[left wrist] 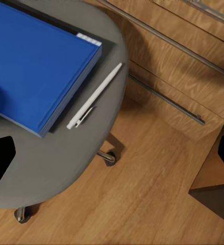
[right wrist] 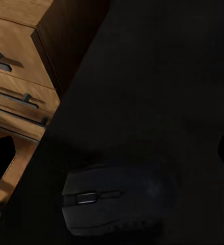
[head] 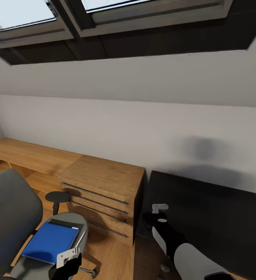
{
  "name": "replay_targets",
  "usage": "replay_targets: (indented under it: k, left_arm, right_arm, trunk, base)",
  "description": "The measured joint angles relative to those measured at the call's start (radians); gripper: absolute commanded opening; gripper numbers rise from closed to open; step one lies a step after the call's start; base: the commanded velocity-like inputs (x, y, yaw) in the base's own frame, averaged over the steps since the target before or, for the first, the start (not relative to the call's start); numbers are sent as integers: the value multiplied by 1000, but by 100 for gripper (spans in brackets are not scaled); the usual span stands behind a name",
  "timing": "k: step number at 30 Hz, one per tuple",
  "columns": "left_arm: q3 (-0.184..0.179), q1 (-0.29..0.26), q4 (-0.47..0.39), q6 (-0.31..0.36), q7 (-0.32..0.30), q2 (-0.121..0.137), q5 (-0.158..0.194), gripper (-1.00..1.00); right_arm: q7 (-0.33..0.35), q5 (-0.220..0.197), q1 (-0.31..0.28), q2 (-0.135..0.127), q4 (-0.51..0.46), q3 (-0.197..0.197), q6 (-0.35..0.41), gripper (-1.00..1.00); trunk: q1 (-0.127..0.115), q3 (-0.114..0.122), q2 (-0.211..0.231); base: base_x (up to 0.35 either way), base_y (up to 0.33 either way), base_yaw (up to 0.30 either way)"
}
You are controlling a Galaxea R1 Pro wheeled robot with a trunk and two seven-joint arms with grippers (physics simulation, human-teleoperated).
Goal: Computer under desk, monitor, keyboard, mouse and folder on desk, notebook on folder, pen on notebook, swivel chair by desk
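Item 1, swivel chair [head: 11,210]: grey, at my 8 o'clock in the head view, seat facing the wood drawer cabinet [head: 104,194].

Item 2, folder [head: 50,242]: bright blue, flat on the chair seat, resting on a thin dark grey sheet I take to be the notebook [left wrist: 105,48], whose edge shows along one side.

Item 3, pen [left wrist: 94,97]: white, on the seat just beside the folder, apart from it.

Item 4, mouse [right wrist: 117,201]: black, on the black bench [head: 213,217] at my 4 o'clock, near its edge by the cabinet.

Item 5, left pincer [head: 67,258]: hovers over the seat's front edge, fingers apart, nothing between them.

Item 6, right pincer [head: 159,212]: above the bench over the mouse; I cannot tell whether its fingers are apart or together.
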Motion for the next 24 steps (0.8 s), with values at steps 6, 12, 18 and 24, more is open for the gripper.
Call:
replay_targets:
  k: [6,12,18,24]
  left_arm:
    - [0,0,1,0,0,0,-1,100]
    - [0,0,2,0,0,1,0,100]
    - [0,0,7,-2,0,3,1,100]
    - [0,0,7,-2,0,3,1,100]
  right_arm:
    - [-64,-1,2,0,-90,2,5,100]
    - [-196,-3,16,0,-183,6,14,100]
    - [-231,-3,79,0,-317,23,70,100]
    - [-226,-4,89,0,-347,32,101,100]
  trunk:
    - [-8,6,14]
    - [-8,6,14]
    - [-8,6,15]
    - [-7,6,15]
  base:
    - [0,0,0]
    - [0,0,0]
    - [-96,0,0]
    - [-290,0,0]
